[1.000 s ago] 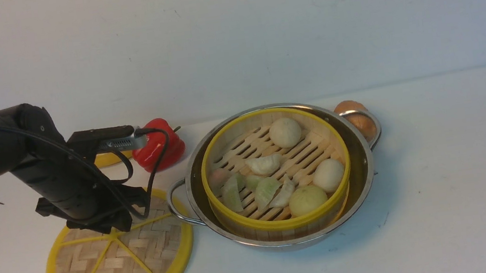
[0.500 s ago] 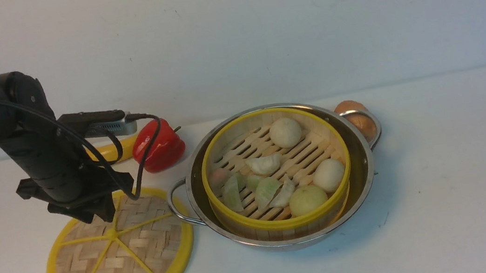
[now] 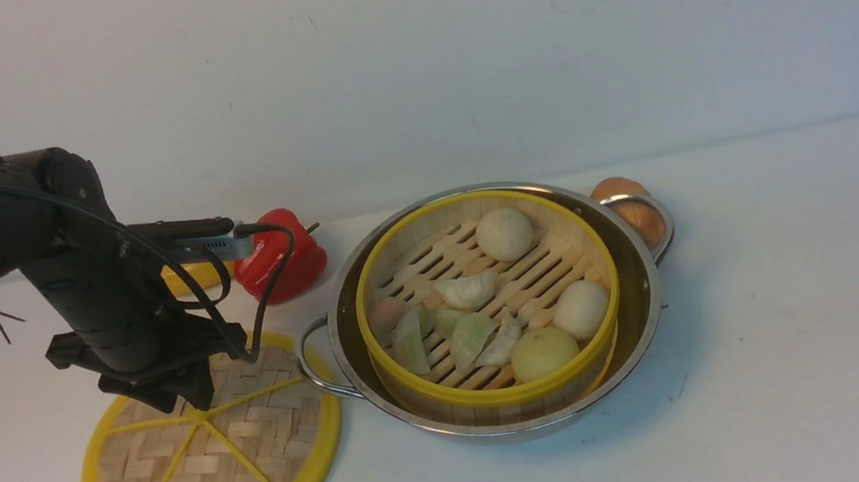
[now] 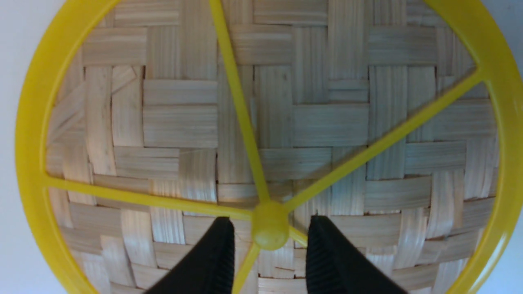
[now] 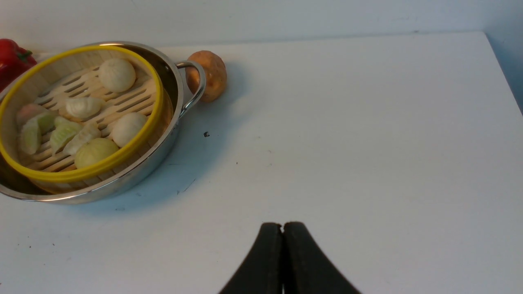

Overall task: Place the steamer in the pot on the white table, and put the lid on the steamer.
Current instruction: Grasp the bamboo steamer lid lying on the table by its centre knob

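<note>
The steamer (image 3: 500, 396), holding pale buns and dumplings, sits inside the steel pot (image 3: 638, 280) on the white table (image 3: 784, 352). Both also show in the right wrist view, the steamer (image 5: 81, 171) inside the pot (image 5: 130, 179). The lid (image 3: 212, 477) lies flat on the table left of the pot. My left gripper (image 3: 197, 400) is down over the lid's centre. In the left wrist view it (image 4: 269, 222) is open, with its jaws on either side of the centre knob (image 4: 269, 228) of the lid (image 4: 318, 122). My right gripper (image 5: 283, 225) is shut and empty above bare table.
A red bell pepper (image 3: 282, 256) lies behind the lid, with a yellow object (image 3: 190, 279) partly hidden by my left arm. A potato (image 3: 628, 206) sits against the pot's far handle. The table's right edge (image 5: 500, 69) shows in the right wrist view.
My left arm lifted and swung left half a second ago, then came back down over the lid's centre. The lid, pot and steamer have not moved.
</note>
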